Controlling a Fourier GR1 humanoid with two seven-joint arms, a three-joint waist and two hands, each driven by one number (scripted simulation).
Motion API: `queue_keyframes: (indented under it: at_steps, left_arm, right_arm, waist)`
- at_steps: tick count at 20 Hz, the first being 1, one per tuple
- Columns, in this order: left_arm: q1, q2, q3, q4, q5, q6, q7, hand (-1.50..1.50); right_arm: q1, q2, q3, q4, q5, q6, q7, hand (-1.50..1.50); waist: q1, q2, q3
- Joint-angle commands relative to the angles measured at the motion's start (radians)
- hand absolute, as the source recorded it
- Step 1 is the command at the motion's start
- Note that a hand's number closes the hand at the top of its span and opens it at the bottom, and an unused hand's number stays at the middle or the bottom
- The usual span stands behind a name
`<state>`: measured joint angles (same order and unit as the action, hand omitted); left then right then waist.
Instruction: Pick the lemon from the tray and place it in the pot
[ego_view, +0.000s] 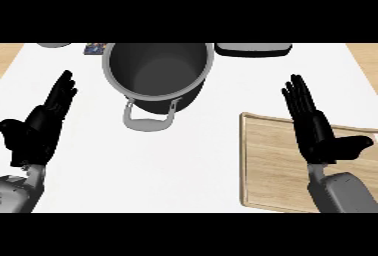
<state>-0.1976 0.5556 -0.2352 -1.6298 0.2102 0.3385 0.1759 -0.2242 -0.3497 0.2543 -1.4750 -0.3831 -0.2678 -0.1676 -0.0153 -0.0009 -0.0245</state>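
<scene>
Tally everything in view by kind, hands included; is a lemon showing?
Pot: 1
Wooden tray: 1
Hands: 2, left hand and right hand, both open
Cut-off items at the far edge: 3, grey object, small colourful item, dark container
Lemon: 0 showing
Total: 7

Bright, flat, even light

The pot (157, 70) stands behind centre on the counter (192, 160), the tray (273, 165) right of it, nearer.
</scene>
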Motion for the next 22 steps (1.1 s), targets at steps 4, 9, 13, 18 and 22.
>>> queue_keyframes:
  at_steps: [4,9,13,18,22]
  left_arm:
    - [0.113,0.05,0.038,0.116,-0.069,0.034,-0.003,0.0]
    - [0.177,0.056,0.053,0.176,-0.031,0.045,0.104,0.0]
    - [0.143,0.053,0.058,0.208,-0.018,0.025,0.152,0.0]
    - [0.164,0.05,0.049,0.198,-0.039,0.02,0.126,0.0]
    - [0.13,0.069,0.066,0.2,-0.023,0.002,0.164,0.0]
  right_arm:
    - [0.029,-0.142,-0.041,0.03,0.018,-0.084,0.324,1.5]
    - [0.106,-0.383,-0.073,0.127,0.346,-0.367,0.38,-1.5]
    - [0.151,-0.38,0.079,-0.068,0.515,-0.49,0.61,-1.5]
    - [0.141,-0.511,0.16,-0.283,0.677,-0.411,0.964,-1.5]
    - [0.122,-0.68,0.153,-0.382,0.628,-0.165,1.187,-1.5]
  waist:
    - [0.012,0.003,0.021]
    - [-0.038,-0.006,0.006]
    - [-0.026,-0.01,0.015]
    - [-0.003,-0.009,0.014]
    - [-0.008,-0.011,0.012]
